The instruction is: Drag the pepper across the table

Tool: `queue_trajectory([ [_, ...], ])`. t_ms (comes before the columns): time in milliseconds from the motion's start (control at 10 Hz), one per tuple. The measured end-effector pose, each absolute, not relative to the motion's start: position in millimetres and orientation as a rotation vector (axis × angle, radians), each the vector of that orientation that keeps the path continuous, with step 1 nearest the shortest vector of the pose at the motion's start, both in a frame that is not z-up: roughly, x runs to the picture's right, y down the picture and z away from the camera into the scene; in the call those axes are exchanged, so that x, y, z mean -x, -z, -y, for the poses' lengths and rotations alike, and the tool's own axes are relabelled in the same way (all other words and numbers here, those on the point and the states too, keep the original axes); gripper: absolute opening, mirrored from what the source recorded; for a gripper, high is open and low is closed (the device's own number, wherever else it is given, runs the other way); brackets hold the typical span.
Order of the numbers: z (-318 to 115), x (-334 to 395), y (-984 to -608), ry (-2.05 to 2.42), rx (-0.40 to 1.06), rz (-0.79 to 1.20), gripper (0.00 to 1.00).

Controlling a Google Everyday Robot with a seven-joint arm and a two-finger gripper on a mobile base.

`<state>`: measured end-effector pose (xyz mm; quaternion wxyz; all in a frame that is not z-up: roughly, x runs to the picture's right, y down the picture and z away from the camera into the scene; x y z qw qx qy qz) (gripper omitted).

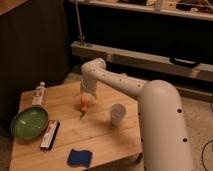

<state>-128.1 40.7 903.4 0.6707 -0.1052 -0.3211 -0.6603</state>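
The pepper (83, 105) is a small orange chili with a darker tip pointing toward the front, lying near the middle of the wooden table (100, 142). My white arm reaches from the right across the table's back edge. My gripper (86, 95) points down right above the pepper's upper end but doesn't touch it yet. The fingers are open.
A white cup (118, 113) stands right of the pepper. A green bowl (29, 122) sits at the left front, a dark flat bar (49, 135) beside it, a blue sponge (79, 157) at the front, and a white tube (38, 94) at the back left.
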Motion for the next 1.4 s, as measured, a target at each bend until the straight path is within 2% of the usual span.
queue_trajectory([
  [1400, -76, 159, -922, 1.562, 0.303, 0.77, 0.8],
])
